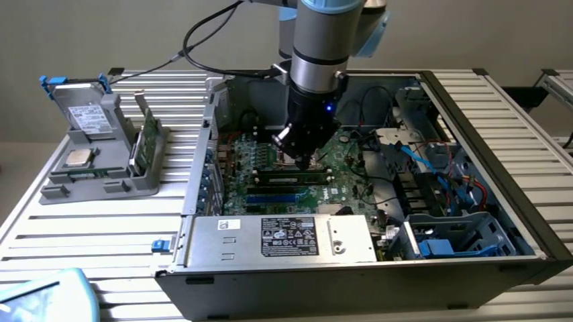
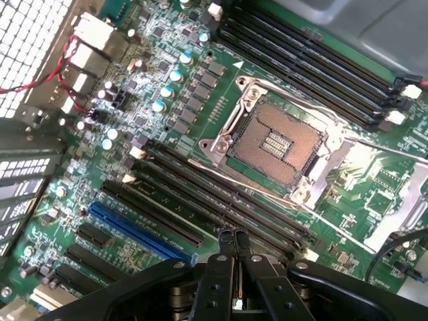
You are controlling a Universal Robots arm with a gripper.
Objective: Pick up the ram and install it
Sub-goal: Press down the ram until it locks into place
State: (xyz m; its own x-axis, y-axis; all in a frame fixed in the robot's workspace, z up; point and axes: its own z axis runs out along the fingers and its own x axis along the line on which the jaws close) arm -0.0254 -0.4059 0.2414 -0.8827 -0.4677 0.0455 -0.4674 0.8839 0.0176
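Note:
The ram (image 1: 147, 141), a thin green stick, stands on edge in a grey holder (image 1: 98, 184) on the slatted table, at the exterior view's left, outside the computer case. My gripper (image 1: 304, 162) is far from it, down inside the open case over the green motherboard (image 1: 345, 164). In the wrist view the gripper (image 2: 234, 236) is shut, fingertips pressed together with nothing between them, just above a bank of long black memory slots (image 2: 200, 194). Whether the tips touch a slot I cannot tell. The open processor socket (image 2: 277, 140) lies beyond those slots.
The holder also carries a grey drive with a white label (image 1: 90, 121) and a small silver chip (image 1: 79, 158). Inside the case are a silver power supply (image 1: 282, 238), blue drive cages (image 1: 447, 241), loose cables (image 1: 430, 164) and a second slot bank (image 2: 307, 67). The case walls (image 1: 201, 174) hem the arm in.

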